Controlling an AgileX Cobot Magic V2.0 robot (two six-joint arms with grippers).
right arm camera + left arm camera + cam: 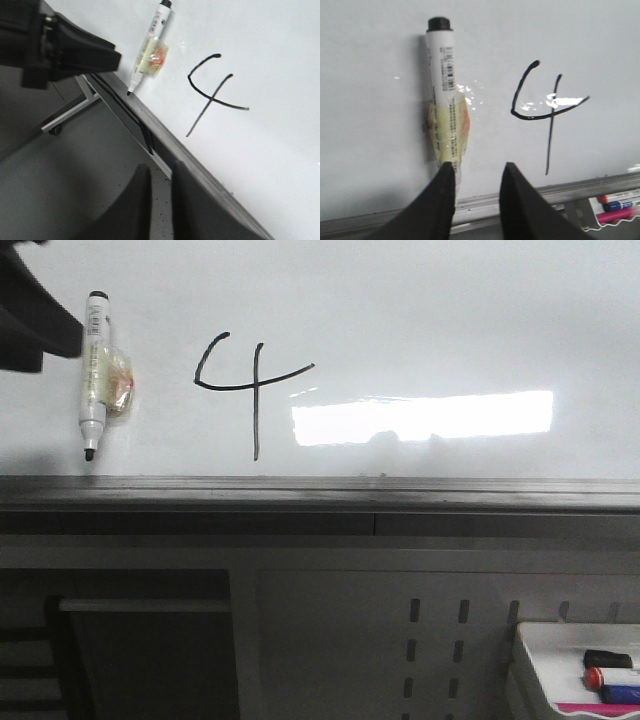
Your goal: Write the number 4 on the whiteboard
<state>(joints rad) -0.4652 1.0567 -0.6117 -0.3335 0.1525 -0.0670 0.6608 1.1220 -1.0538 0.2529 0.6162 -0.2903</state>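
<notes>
The whiteboard (450, 320) carries the number 4 (256, 410), a thin black open-topped figure left of the board's middle. It also shows in the left wrist view (551, 130) and the right wrist view (210, 102). A white marker (94, 350) with a black cap and yellowish tape around it sits upright against the board, tip down, left of the 4. My left gripper (477, 167) is open and empty just left of the marker (442, 75), level with the marker's upper part. My right gripper (160, 172) holds nothing, its jaws a narrow gap apart, low beside the board's edge.
A grey metal ledge (320, 490) runs along the board's lower edge. A small white tray (560, 640) with red, blue and pink markers (610, 677) stands at the lower right. A dark frame and perforated panel lie below the ledge.
</notes>
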